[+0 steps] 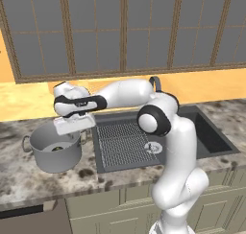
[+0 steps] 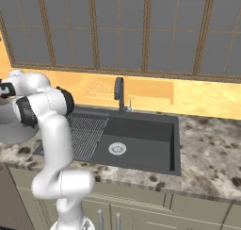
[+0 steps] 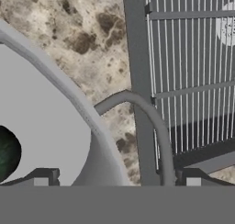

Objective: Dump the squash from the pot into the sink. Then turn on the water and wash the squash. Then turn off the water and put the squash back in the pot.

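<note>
**Getting ready to grab the pot**

The robot's pincer hangs wide open and holds nothing. It sits right over the near loop handle of the wide grey metal pot, one tip on the inside of the rim and one on the outside.

The pot stands upright on the speckled stone counter, just beside the dark grey sink with its ribbed part. The small dark green squash lies at the bottom of the pot.

To do this step well, I think the pincer should go straight down, close firmly on the rim by the handle, and then lift slowly so the pot does not slip.

The pot's mouth faces up. The squash looks round, so I cannot tell which way it points.
</note>
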